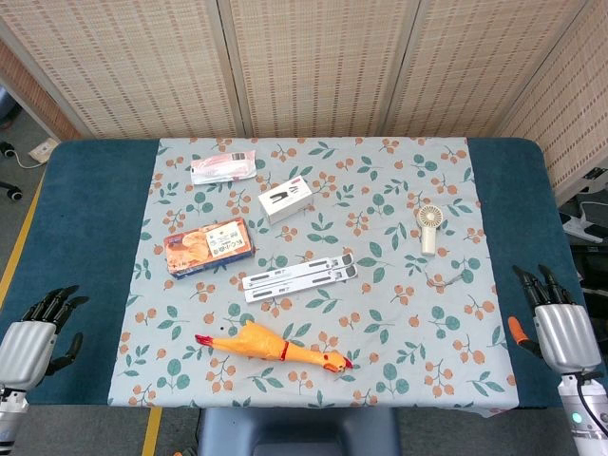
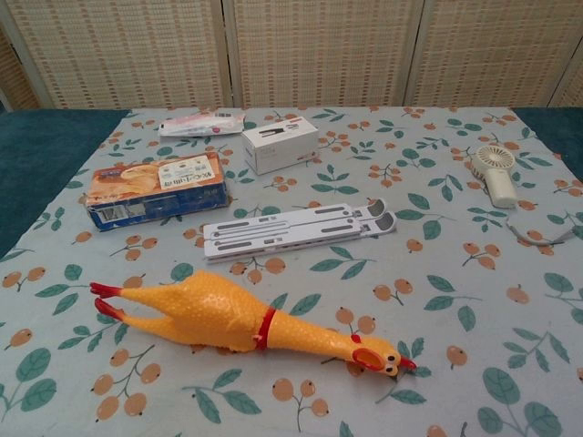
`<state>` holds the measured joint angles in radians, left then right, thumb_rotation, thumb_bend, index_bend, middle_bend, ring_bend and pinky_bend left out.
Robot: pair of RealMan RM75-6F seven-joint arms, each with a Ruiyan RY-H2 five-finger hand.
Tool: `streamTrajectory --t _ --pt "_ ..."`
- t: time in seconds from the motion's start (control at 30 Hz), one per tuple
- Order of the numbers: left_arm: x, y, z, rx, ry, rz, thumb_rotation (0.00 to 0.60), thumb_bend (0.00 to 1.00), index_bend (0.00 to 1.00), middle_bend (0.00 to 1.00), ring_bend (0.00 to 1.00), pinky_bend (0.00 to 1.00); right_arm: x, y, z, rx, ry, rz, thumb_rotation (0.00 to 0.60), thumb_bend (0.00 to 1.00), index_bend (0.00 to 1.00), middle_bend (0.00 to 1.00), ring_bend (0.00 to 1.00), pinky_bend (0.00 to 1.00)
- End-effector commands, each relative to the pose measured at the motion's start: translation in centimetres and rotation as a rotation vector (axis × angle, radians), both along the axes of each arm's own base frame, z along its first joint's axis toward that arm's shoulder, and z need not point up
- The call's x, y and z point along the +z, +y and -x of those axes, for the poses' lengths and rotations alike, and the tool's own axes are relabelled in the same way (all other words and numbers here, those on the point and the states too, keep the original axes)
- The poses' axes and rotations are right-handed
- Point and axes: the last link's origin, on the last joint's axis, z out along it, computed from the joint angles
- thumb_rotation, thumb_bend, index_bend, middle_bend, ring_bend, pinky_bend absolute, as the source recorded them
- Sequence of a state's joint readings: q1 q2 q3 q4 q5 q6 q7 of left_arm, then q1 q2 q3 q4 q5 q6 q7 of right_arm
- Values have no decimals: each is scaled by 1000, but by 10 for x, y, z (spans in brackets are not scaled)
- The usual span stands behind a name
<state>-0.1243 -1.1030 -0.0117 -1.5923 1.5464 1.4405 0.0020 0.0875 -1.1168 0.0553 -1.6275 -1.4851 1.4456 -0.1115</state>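
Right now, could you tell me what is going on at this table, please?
Nothing is being handled at the moment. The left hand and the right hand both rest open at the near corners of the table, well apart from the things on the floral cloth. On it lie a rubber chicken nearest the front, a folded white stand, a snack box, a small white box, a pink packet and a handheld fan.

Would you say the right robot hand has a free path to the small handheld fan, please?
Probably yes: the right robot hand is open at the table edge, and only bare floral cloth lies between it and the handheld fan.
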Motion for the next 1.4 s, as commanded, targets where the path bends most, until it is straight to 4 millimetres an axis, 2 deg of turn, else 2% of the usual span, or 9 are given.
streamTrajectory --t 0.03,0.4,0.53,0.6,0.73,0.93,1.0,1.17,1.4 --pt "1 -1 1 11 -4 9 600 470 235 125 116 259 0 0 0 -5 3 -7 600 285 0 142 0 245" --pt "1 3 0 9 0 -10 600 470 241 138 116 259 -2 -5 6 -34 56 -57 600 318 0 172 24 245" --pt "-2 8 2 2 -10 11 600 470 242 139 116 260 -2 -17 7 13 118 -39 600 473 42 437 285 353" --pt "-3 7 4 10 -15 21 600 471 243 139 116 260 -4 -25 6 48 109 -11 600 529 153 603 452 518" --pt "0 6 5 12 -29 27 600 470 243 139 116 260 -10 -45 2 99 61 4 600 643 267 806 647 709" --pt "2 4 5 11 -38 21 600 472 246 138 116 261 -12 -59 -4 91 61 -28 600 742 187 828 670 739" --pt "5 4 6 20 -55 3 600 470 248 138 116 262 -19 -88 -7 39 122 -124 600 771 122 833 676 739" --pt "2 4 7 31 -45 21 600 470 249 138 116 262 -29 -117 -12 -84 60 -248 600 821 12 841 684 740" --pt "2 3 7 42 -43 23 600 471 251 138 118 262 -42 -146 -13 -123 38 -260 600 865 102 858 694 740"
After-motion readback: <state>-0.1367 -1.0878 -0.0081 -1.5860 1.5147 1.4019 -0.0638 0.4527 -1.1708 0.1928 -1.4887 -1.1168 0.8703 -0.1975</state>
